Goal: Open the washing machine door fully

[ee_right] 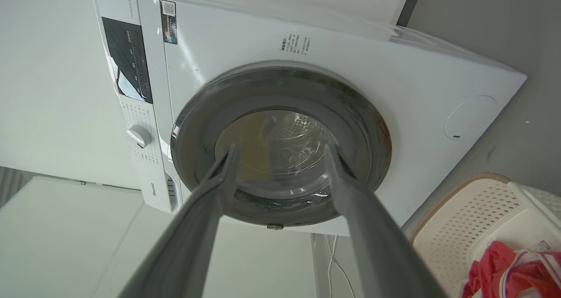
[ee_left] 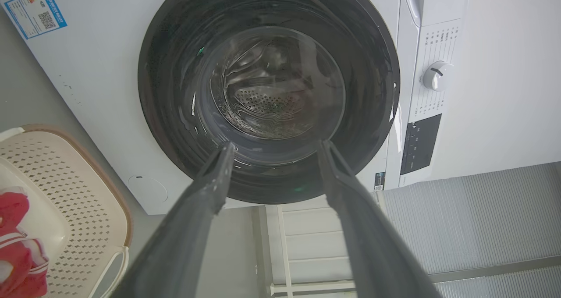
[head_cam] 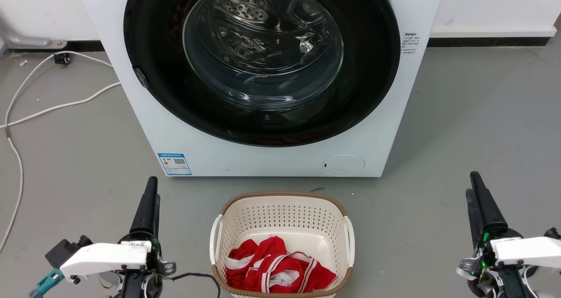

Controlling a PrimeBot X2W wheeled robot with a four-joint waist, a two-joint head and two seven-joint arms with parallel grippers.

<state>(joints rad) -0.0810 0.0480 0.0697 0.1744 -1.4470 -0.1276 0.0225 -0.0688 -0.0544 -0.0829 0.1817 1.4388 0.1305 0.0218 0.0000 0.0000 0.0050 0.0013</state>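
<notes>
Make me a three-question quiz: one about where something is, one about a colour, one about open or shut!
1. Where is the laundry basket? A) on the floor before the washing machine B) on top of it C) inside the drum
2. What colour are the clothes in it? A) blue B) red and white C) green
3. The washing machine door is: A) wide open B) shut C) missing
Answers: 1 A, it stands at the machine's foot; 2 B, red cloth, white stripes; 3 B, its black disc lies flush against the front.
</notes>
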